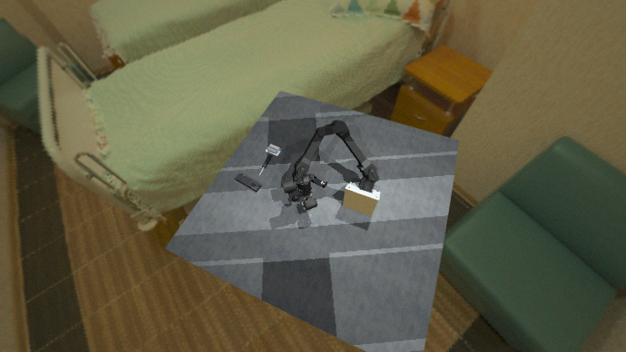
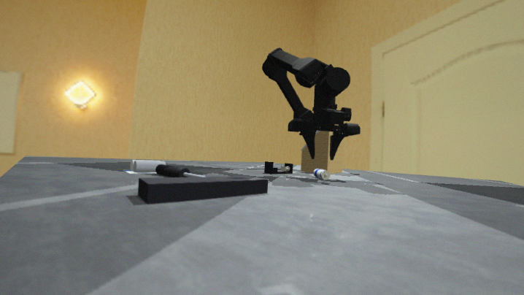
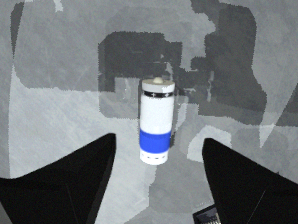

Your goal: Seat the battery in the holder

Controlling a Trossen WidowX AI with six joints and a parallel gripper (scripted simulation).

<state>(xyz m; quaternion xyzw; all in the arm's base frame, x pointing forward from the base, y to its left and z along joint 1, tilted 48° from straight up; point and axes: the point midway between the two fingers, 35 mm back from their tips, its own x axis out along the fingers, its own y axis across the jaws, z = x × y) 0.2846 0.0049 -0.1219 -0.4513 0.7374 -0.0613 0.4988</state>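
The white battery with a blue band point(image 2: 321, 174) point(image 3: 156, 117) lies on its side on the table. In the wrist view its terminal end points up the picture and its flat end points down, between the fingertips. My gripper point(image 2: 322, 159) point(image 3: 160, 143) is open and empty, above the battery, with one finger to either side of its line. The black holder point(image 2: 271, 169) stands on the table left of the battery in the exterior view, its spring showing at its right end. Only a corner of the holder point(image 3: 206, 215) shows at the bottom of the wrist view. In the top view the arm hides the battery, but the holder shows just right of the gripper.
A tan box with a white top point(image 1: 361, 202) stands near the arm's base. A black bar point(image 1: 248, 182) point(image 2: 205, 190), a screwdriver point(image 1: 267, 160) point(image 2: 171, 170) and a white object point(image 1: 273, 149) point(image 2: 146, 165) lie to the left of the arm.
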